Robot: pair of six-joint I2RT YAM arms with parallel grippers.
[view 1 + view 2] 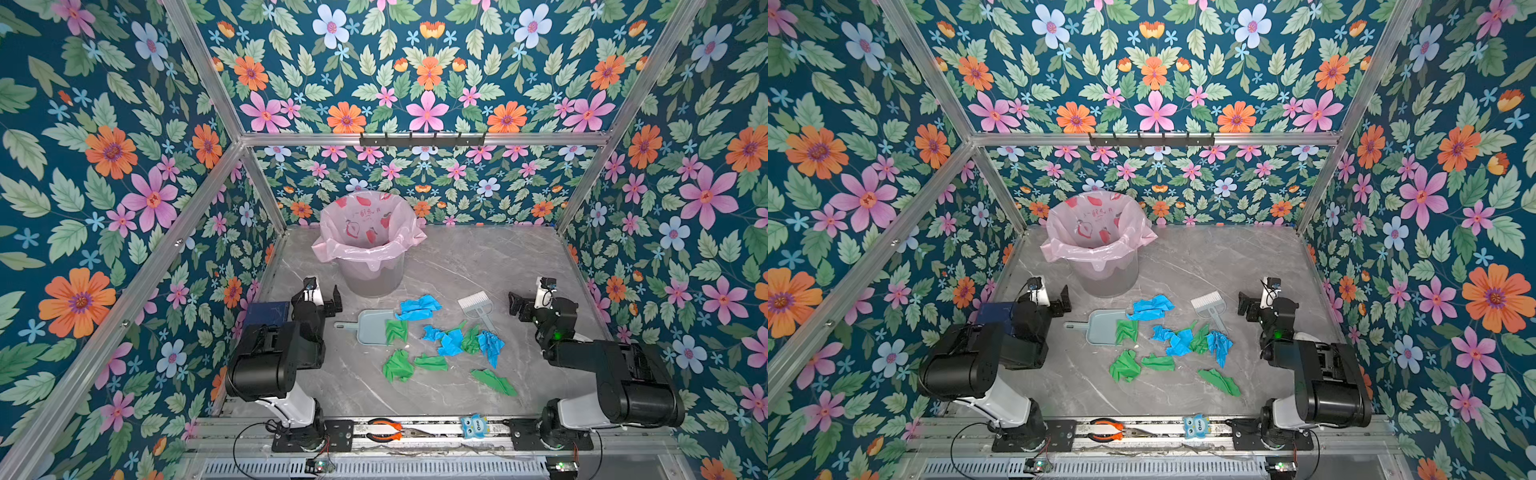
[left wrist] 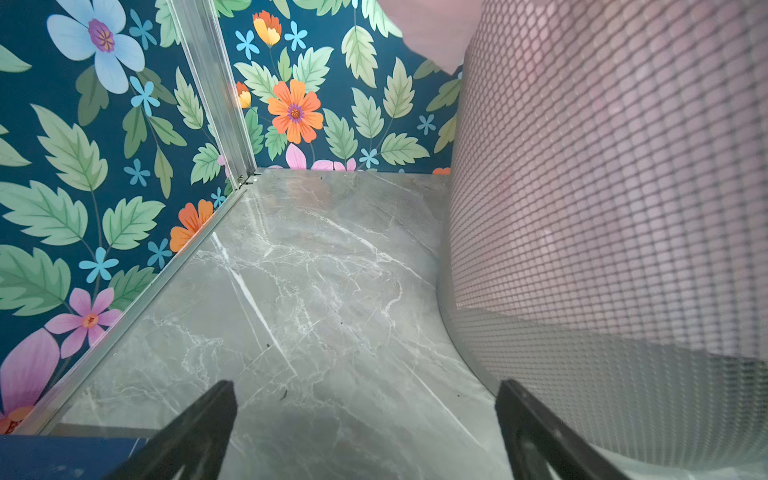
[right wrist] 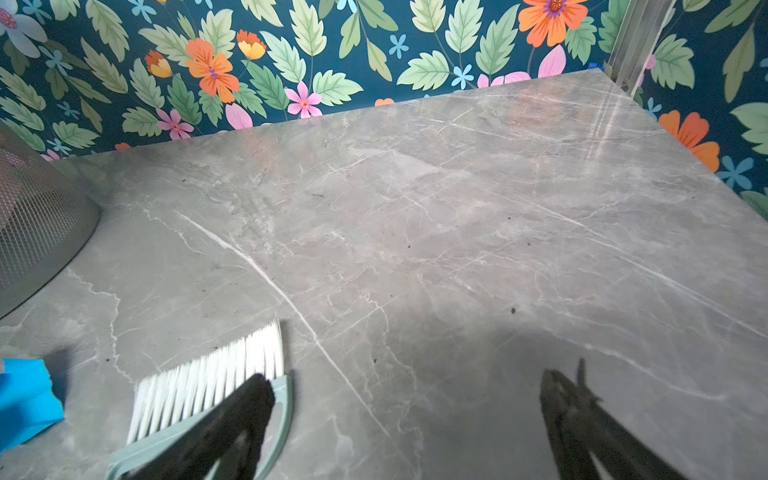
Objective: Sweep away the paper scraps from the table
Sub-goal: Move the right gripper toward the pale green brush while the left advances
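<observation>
Left wrist view: veined grey table [image 2: 316,291] beside floral walls [image 2: 62,166], aluminium rail [image 2: 136,307].

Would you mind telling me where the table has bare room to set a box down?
The table is bare along the back, from the bin to the right wall, and across the front between the scraps and the near rail. The middle is crowded: scraps, dustpan and brush.

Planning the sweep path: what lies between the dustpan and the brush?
A crumpled blue paper scrap against the dustpan, then bare table up to the brush, in both top views.
</observation>
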